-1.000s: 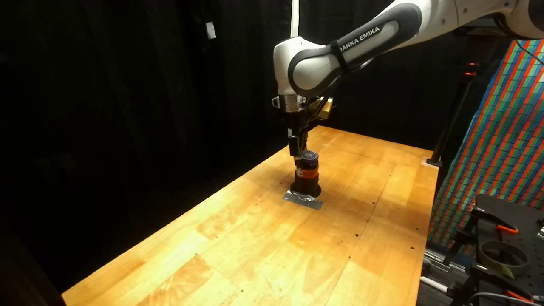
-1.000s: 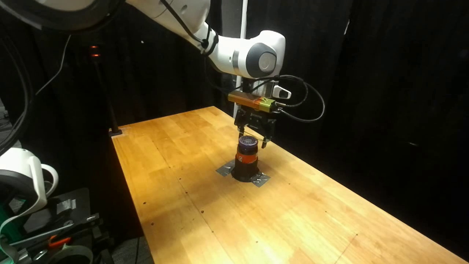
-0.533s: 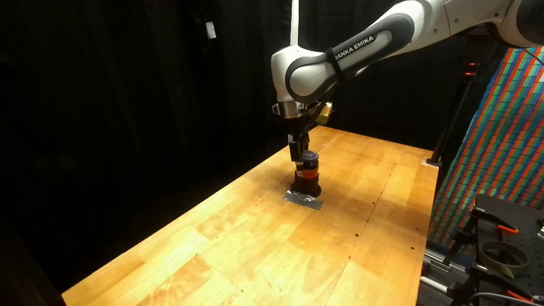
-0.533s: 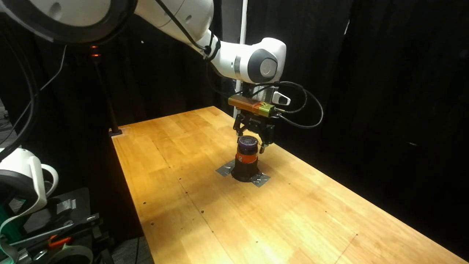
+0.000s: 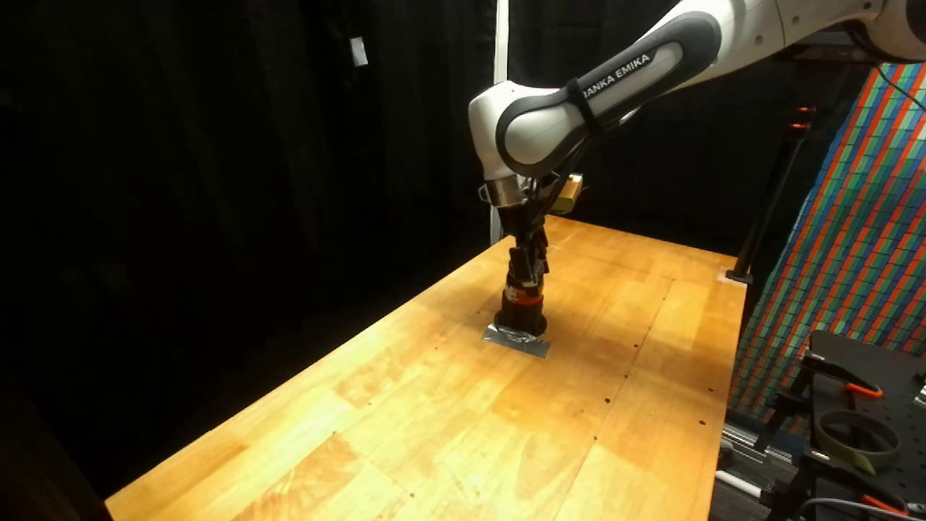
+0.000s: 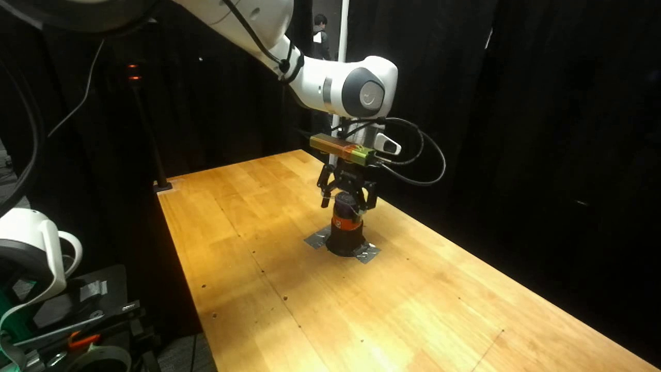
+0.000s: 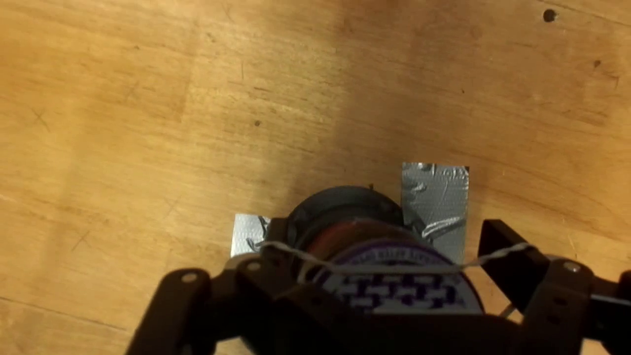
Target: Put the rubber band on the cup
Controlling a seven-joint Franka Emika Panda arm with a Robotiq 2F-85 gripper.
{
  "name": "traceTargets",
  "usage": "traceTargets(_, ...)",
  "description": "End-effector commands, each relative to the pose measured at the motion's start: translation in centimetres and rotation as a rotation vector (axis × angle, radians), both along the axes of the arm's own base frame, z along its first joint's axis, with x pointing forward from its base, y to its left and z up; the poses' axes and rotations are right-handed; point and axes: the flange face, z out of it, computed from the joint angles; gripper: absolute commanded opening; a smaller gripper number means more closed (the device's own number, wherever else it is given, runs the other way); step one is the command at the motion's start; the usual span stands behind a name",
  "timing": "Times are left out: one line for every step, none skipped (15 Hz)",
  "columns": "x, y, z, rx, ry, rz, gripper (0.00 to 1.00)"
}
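One cup [image 5: 530, 298], upright on the table [image 5: 434, 405] in an exterior view, top partly hidden by dark fingers [image 5: 519, 265]; jaw gap unreadable there. In an exterior view, gripper [image 6: 345, 204] astride the cup's upper part, jaws well apart, tape [image 6: 367, 253] at the base. Wrist view: rubber band [image 7: 394, 269] stretched fingertip to fingertip across the cup's top; contact unclear.

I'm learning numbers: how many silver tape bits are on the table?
2. In the wrist view: one tape bit left of the cup, another right. More may be hidden.
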Motion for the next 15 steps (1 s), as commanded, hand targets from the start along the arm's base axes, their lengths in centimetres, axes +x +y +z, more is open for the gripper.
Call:
traceTargets(-4.4, -1.1, 1.3, -0.018, 0.01, -0.03, 1.0)
traceTargets(-5.2, -1.3, 1.4, -0.016, 0.006, -0.035, 1.0)
traceTargets(-5.9, -1.5, 1.4, -0.011, -0.007, -0.042, 1.0)
traceTargets(-6.6, -1.8, 1.5, -0.002, -0.028, -0.045, 1.0)
traceTargets(-7.2, -2.0, 1.4, 0.007, -0.059, -0.039, 0.75)
traceTargets(-7.8, -2.2, 1.3, 0.013, -0.088, -0.031, 0.74)
traceTargets(-8.3, -2.3, 1.1, 0.021, -0.135, -0.023, 0.66)
traceTargets(-8.8, -2.3, 1.1, 0.026, -0.184, -0.018, 0.59)
traceTargets(-9.3, -2.2, 0.7, 0.036, -0.239, -0.009, 0.51)
traceTargets(-10.1, -2.2, 0.6, 0.047, -0.285, -0.014, 0.42)
traceTargets(-10.8, -2.1, 0.1, 0.056, -0.335, -0.009, 0.35)
traceTargets(-11.7, -2.0, -0.1, 0.067, -0.385, -0.001, 0.27)
traceTargets(-12.7, -2.0, -0.4, 0.076, -0.433, 0.002, 0.2)
traceTargets(-13.8, -2.0, -0.7, 0.086, -0.479, 0.012, 0.17)
traceTargets(-15.0, -2.1, -1.2, 0.096, -0.519, 0.022, 0.16)
